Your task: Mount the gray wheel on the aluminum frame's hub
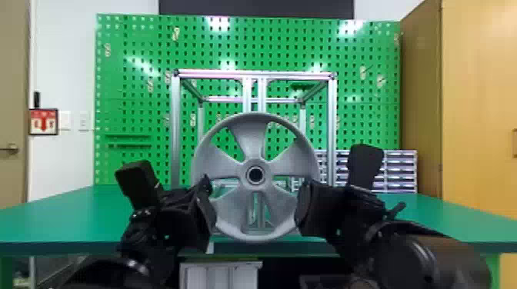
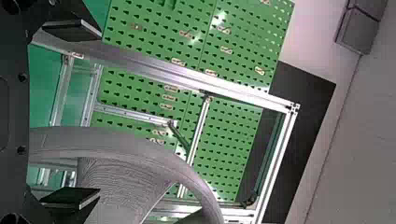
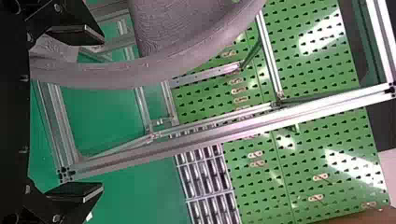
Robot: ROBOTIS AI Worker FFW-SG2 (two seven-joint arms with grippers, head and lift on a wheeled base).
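The gray wheel [image 1: 250, 134] stood upright in front of the aluminum frame [image 1: 175, 127], face toward the head camera, with its round center opening just below the frame's two middle uprights. Whether it was seated on the hub could not be told. The left gripper [image 1: 171, 178] was at the wheel's left side and the right gripper [image 1: 337, 170] at its right side, both around the lower half. The left gripper was released, its two flat fingers [image 2: 72, 29] spread wide, with part of the rim between them and a space between the rim and the outer finger. The right gripper was released as well, its fingers [image 3: 77, 191] well apart around the opposite part of the rim. Whether either inner finger touched the wheel was unclear. The frame stood on the green table [image 1: 77, 215], with a green pegboard [image 1: 127, 96] behind it. A stack of small drawers [image 1: 400, 169] was at the back on the right, near a tall wooden cabinet [image 1: 481, 96]. A red sign [image 1: 44, 122] was on the wall at the left, beside a door [image 1: 13, 115].
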